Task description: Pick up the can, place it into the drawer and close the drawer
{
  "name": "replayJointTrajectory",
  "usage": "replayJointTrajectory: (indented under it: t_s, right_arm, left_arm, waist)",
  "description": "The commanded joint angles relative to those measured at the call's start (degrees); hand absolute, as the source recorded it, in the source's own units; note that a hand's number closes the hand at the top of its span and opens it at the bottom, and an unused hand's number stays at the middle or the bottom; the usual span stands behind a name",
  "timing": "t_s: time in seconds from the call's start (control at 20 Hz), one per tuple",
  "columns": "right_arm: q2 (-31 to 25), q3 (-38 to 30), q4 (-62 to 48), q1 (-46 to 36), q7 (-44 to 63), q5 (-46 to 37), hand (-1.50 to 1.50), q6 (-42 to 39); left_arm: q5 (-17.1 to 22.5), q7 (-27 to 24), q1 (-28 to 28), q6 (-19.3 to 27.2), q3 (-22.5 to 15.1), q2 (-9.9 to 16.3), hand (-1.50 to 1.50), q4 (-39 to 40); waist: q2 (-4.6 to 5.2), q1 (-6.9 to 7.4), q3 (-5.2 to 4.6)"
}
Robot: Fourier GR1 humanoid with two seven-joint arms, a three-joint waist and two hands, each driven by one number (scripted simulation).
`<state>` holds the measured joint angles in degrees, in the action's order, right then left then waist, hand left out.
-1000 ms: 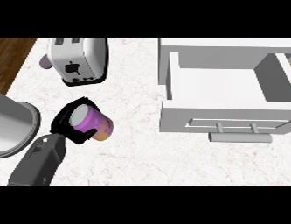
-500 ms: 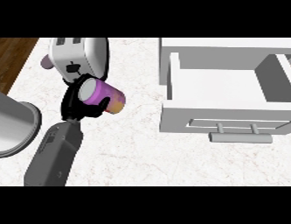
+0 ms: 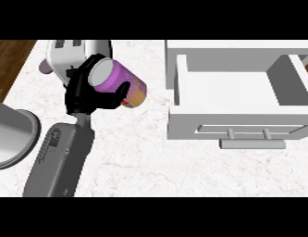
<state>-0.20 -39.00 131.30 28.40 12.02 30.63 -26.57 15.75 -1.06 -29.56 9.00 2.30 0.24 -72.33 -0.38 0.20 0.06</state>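
Can (image 3: 120,83) in left robot hand (image 3: 88,95), covering toaster (image 3: 71,55).

One can (image 3: 119,83), one open drawer (image 3: 242,95), one toaster (image 3: 71,55), one grey cylinder (image 3: 3,134), and one hand (image 3: 84,95) on view.

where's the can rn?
In the head view, the can is left of centre, held tilted in the left hand, in front of the toaster and left of the open drawer, not yet over it.
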Motion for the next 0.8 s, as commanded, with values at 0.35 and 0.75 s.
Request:
replayJointTrajectory:
  t_s: [0.35, 0.75]
  right_arm:
    - [-1.54, -2.13, -0.11, -1.16, 2.38, 2.88, -1.50, -1.51]
    - [-0.46, -0.43, -0.53, -2.97, 2.83, 1.20, -1.50, -0.11]
  left_arm:
    - [-3.22, 11.21, -12.88, 12.31, -4.38, -0.23, 1.50, -3.94]
    - [-0.96, 9.72, -21.25, 16.89, -8.18, -0.23, 1.50, 4.51]
  waist:
    - [0.36, -1.01, -0.05]
    - [0.43, -1.11, -0.05]
